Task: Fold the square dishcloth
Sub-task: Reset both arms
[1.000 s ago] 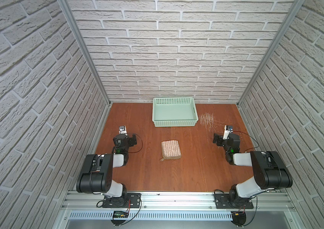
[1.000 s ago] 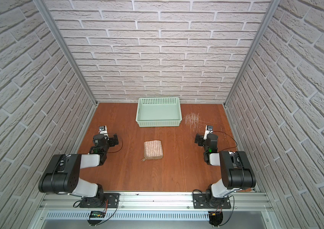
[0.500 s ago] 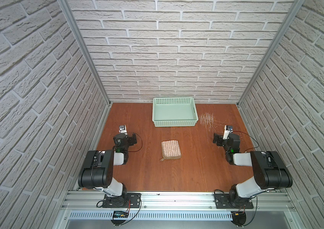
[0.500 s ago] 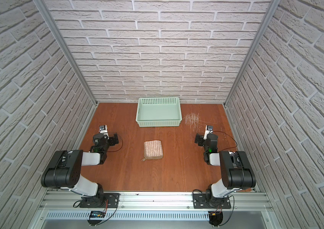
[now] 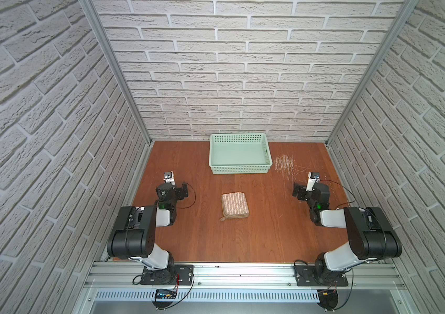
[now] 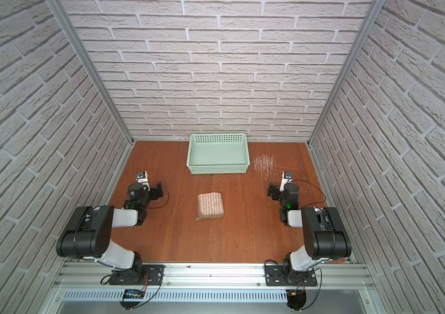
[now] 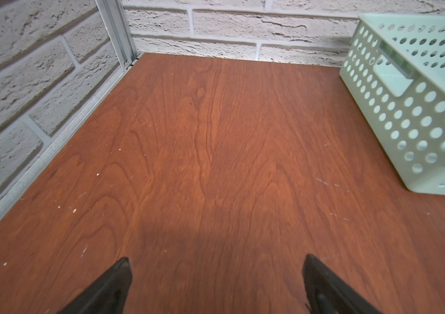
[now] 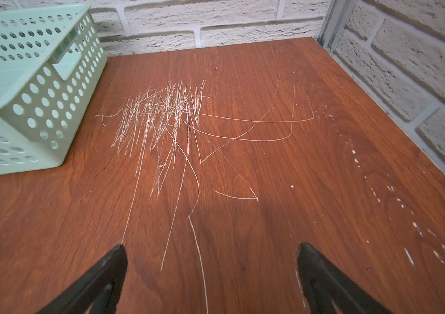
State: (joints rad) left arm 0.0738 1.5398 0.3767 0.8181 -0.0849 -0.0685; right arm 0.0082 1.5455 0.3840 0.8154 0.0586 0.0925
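The square dishcloth [image 5: 235,205] [image 6: 210,205], tan with pale stripes, lies folded into a small thick rectangle mid-table, with a loop at its near left corner. My left gripper [image 5: 184,190] [image 6: 159,191] rests low to the cloth's left, well apart from it. In the left wrist view this gripper [image 7: 215,261] stands open over bare wood. My right gripper [image 5: 297,191] [image 6: 272,191] sits to the cloth's right, also apart. The right wrist view shows it [image 8: 210,248] open with nothing between its fingers. Neither wrist view shows the cloth.
A mint-green perforated basket [image 5: 240,169] [image 6: 218,170] [image 7: 406,114] [image 8: 39,108] stands empty at the back middle. White scratch marks [image 5: 284,164] [image 8: 161,117] cover the wood to its right. Brick walls enclose the table on three sides.
The left arm's upper links have shifted slightly. The dishcloth, the basket and the right arm have not moved, and both grippers stay open.
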